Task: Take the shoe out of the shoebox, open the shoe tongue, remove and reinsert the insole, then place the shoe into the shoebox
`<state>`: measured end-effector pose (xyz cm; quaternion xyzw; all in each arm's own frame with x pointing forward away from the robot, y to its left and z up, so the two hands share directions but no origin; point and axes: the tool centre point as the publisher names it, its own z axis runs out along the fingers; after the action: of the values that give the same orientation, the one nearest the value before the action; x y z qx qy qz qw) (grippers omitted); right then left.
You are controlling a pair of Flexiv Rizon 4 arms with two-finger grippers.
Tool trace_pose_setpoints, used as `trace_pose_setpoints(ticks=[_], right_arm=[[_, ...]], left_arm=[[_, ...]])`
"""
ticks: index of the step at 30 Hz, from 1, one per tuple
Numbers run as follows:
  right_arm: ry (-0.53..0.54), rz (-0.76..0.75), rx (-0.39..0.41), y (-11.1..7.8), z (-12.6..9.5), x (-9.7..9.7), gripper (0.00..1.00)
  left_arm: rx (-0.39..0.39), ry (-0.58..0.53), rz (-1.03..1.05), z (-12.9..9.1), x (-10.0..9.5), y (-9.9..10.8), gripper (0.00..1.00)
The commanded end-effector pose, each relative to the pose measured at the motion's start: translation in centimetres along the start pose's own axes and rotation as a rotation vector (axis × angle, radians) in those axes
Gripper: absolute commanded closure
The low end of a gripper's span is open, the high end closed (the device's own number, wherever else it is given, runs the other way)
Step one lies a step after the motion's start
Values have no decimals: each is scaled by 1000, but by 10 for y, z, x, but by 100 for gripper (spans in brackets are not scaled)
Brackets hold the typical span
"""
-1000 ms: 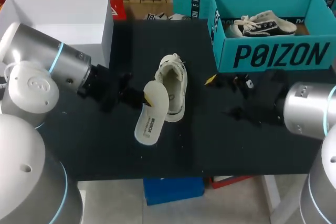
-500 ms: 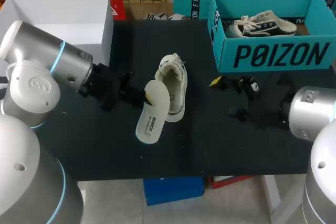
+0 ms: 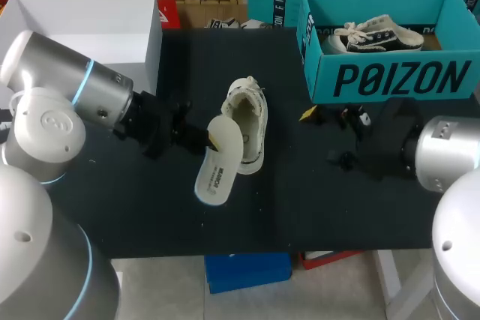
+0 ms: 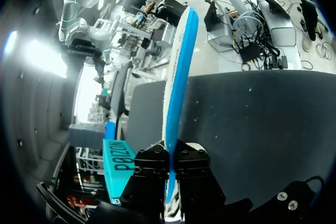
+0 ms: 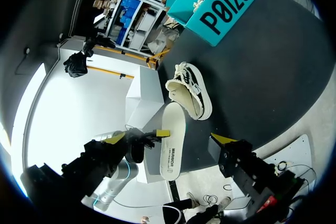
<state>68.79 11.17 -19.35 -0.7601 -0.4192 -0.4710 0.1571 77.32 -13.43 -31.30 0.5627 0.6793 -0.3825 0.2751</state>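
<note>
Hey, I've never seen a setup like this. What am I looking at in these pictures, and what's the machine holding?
This is a robot with two arms at a black table. One picture looks down from above and behind it; the two round ones come from cameras on its wrists. The left arm has its jaws shut on a white insole, next to a cream shoe lying on the table. The left wrist picture shows that insole edge on. The right arm holds nothing; its jaws are open. At the back stand a teal shoebox with another shoe inside and a white box.
</note>
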Motion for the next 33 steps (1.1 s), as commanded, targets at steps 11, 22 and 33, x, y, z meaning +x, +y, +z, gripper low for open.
trace_pose_setpoints(ticks=[11, 22, 33], right_arm=[[13, 12, 77, 1, -4, -6, 0], [13, 12, 77, 1, -4, -6, 0], [13, 12, 77, 1, -4, -6, 0]], left_arm=[[45, 18, -8, 17, -1, 21, 100], [65, 3, -37, 33, -1, 31, 100], [114, 4, -71, 39, 2, 36, 100]])
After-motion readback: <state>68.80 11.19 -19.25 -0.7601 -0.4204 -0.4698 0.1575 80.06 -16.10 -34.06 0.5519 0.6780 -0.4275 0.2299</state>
